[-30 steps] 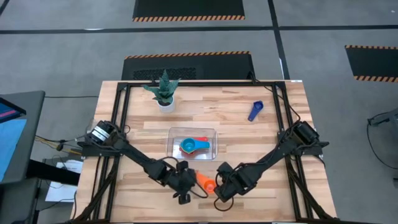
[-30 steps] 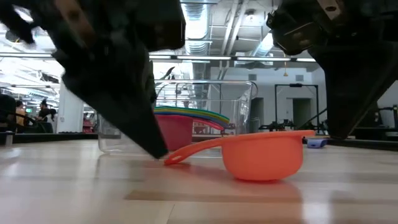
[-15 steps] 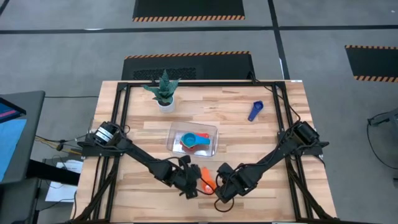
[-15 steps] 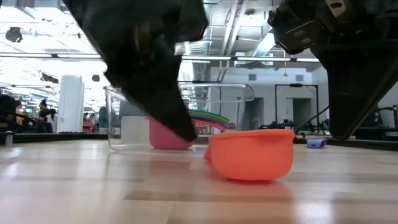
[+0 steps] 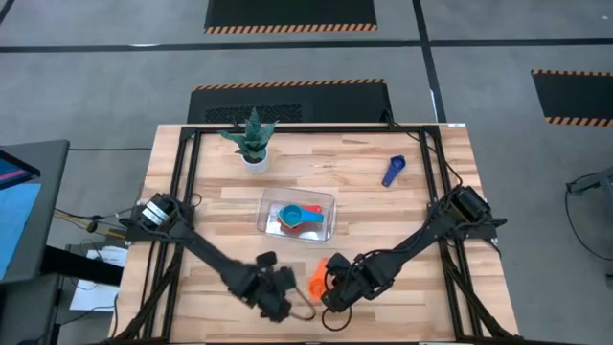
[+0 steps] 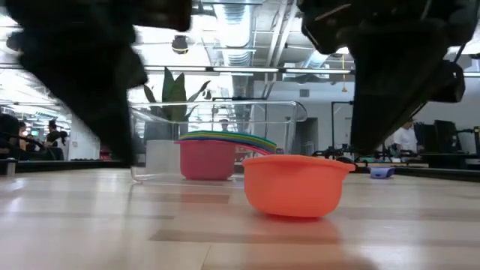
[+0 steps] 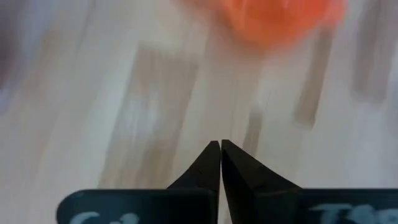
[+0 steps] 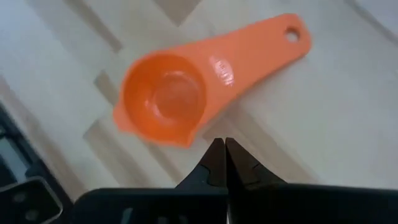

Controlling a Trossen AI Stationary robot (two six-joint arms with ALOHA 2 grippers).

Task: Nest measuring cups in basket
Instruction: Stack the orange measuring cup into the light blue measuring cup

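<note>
High view: the orange cup (image 5: 317, 279) lies on the table (image 5: 402, 216) near its front edge, between the left gripper (image 5: 287, 305) and the right gripper (image 5: 330, 299); the basket (image 5: 297, 218) at mid-table holds stacked cups (image 5: 296, 219); a dark blue cup (image 5: 393, 171) lies apart, a plant pot (image 5: 254, 158) beyond.
Low view: orange cup upright, in front of the basket.
Left wrist view: fingers (image 7: 211, 168) pressed together, holding nothing.
Right wrist view: fingers (image 8: 214, 165) closed, empty, just beside the orange cup's bowl.

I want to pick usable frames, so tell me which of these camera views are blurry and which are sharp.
Left wrist view: smeared with motion blur, the orange measuring cup only a soft blob past the shut left gripper. Right wrist view: somewhat blurred, cup and wood grain soft beyond the shut right gripper. Low view: cup sharp, near arms dark and blurred. High view: evenly lit, clear.
</note>
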